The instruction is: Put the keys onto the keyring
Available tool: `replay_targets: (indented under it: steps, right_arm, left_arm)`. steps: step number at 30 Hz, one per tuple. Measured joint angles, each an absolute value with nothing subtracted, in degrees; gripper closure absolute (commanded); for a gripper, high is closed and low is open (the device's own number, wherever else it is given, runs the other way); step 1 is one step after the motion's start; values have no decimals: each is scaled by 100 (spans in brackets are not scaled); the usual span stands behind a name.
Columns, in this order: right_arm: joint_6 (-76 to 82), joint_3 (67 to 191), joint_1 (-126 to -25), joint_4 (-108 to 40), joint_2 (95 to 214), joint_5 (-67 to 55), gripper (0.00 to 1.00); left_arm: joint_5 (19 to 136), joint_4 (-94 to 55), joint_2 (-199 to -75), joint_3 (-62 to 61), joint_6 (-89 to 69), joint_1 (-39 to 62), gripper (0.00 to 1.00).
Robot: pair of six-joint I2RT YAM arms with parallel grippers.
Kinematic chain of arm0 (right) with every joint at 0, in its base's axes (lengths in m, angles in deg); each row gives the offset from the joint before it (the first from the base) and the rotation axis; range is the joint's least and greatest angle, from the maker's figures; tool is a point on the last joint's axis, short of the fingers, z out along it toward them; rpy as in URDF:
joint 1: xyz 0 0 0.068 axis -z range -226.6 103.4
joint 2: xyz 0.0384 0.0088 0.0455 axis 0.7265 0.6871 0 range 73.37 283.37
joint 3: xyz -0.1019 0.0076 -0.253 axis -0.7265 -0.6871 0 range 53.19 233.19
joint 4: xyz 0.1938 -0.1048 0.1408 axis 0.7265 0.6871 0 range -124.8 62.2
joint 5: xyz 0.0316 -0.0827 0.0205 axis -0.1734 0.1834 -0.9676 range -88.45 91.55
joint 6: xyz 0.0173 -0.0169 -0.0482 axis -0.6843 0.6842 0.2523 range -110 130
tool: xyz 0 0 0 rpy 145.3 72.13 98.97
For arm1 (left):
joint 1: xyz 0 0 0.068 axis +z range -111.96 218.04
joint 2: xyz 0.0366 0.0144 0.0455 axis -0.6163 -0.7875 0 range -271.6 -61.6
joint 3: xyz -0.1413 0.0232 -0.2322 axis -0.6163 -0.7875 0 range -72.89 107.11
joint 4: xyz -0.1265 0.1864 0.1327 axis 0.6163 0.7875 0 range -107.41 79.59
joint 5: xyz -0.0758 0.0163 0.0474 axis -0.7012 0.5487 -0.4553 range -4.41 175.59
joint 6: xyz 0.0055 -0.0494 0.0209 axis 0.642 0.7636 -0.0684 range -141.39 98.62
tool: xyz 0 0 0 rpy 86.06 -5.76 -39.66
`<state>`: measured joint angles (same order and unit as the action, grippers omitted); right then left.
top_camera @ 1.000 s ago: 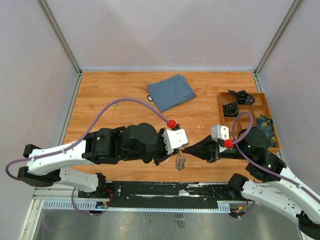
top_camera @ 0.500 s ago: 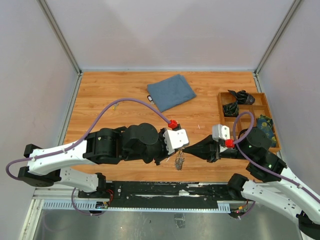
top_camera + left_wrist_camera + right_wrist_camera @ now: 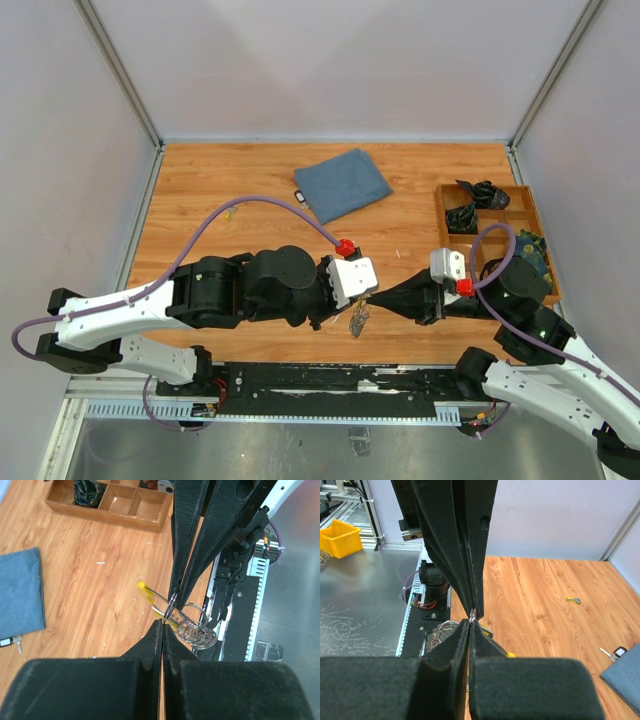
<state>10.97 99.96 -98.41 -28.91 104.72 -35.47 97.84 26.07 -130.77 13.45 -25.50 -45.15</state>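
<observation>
My right gripper (image 3: 471, 622) is pinching the keyring (image 3: 197, 629), left gripper (image 3: 162, 624) clamped shut right by it, so I'd twist slowly or the keys (image 3: 357, 322) slip.

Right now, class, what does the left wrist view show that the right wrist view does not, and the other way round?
Only the left wrist view shows the wooden tray. Only the right wrist view shows a yellow bin off the table and a loose yellow key lying on it. Both show the left pincer and right pincer shut, meeting tip to tip by the keyring, and the blue cloth.
</observation>
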Motion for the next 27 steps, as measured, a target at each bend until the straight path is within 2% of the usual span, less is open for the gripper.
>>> replay_targets:
  steps: [17,19,23,27]
  right_arm:
    - [767,9910,-9841,-3461,10389,-3391,100]
    - [721,9884,-9841,-3538,10383,-3380,100]
    - [717,9869,-9841,-3546,10330,-3372,100]
    - [727,9867,-9841,-3531,10284,-3354,100]
  left_arm:
    - [9749,2415,-13075,1319,-2546,-4518,99]
    - [9747,2356,-13066,1262,-2546,-4520,95]
    - [9747,2251,-13018,1166,-2546,-4518,81]
    - [9756,2151,-12856,1081,-2511,-4518,74]
